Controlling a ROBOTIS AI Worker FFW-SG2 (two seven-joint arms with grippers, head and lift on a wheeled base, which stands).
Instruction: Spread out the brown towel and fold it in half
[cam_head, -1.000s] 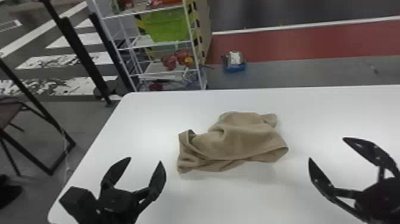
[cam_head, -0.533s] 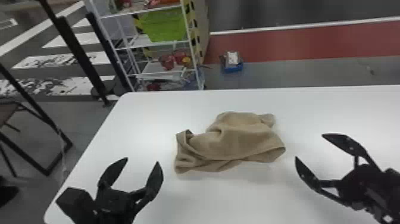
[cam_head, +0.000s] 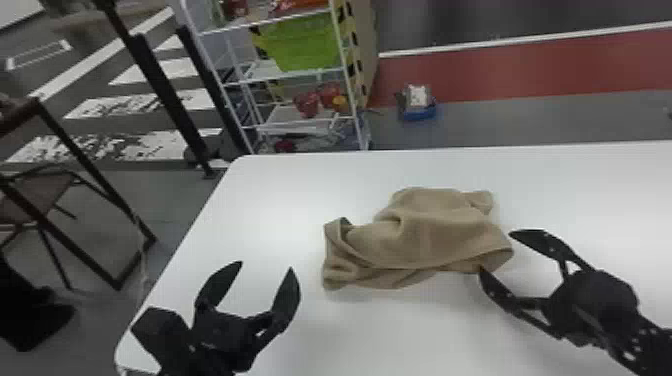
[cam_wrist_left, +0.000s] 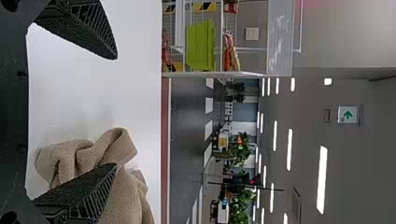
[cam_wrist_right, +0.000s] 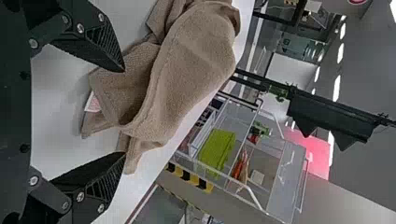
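In the head view, you have the brown towel (cam_head: 430, 235) crumpled on the white surface (cam_head: 575, 190), between the two grippers and beyond the left one. It lies in a low, uneven heap, with a raised fold toward its middle, a doubled-over flap at its left end and a small bunched corner at its far right. Your left gripper (cam_head: 266, 265) is apart from the cloth, its fingers spread; your right gripper (cam_head: 496, 251) has its fingers open around the towel's right corner, one tip overlapping the cloth's outline. You can't tell from here whether that tip touches it. The picture's edges cut off both arms.

In the left wrist view, your left gripper (cam_wrist_left: 116, 110) again has its fingers wide apart. You see a rounded, looped fold standing up from the towel, with more folds beside it. One finger hides part of the cloth, and the picture's edge cuts off the rest.

In the right wrist view, you look into the open fingers of the right gripper (cam_wrist_right: 124, 112), the towel close ahead. A pale label with reddish marks (cam_wrist_right: 93, 103) peeks out beside a folded edge, and a long hem curves across the layers. Part of the towel runs out of the picture.
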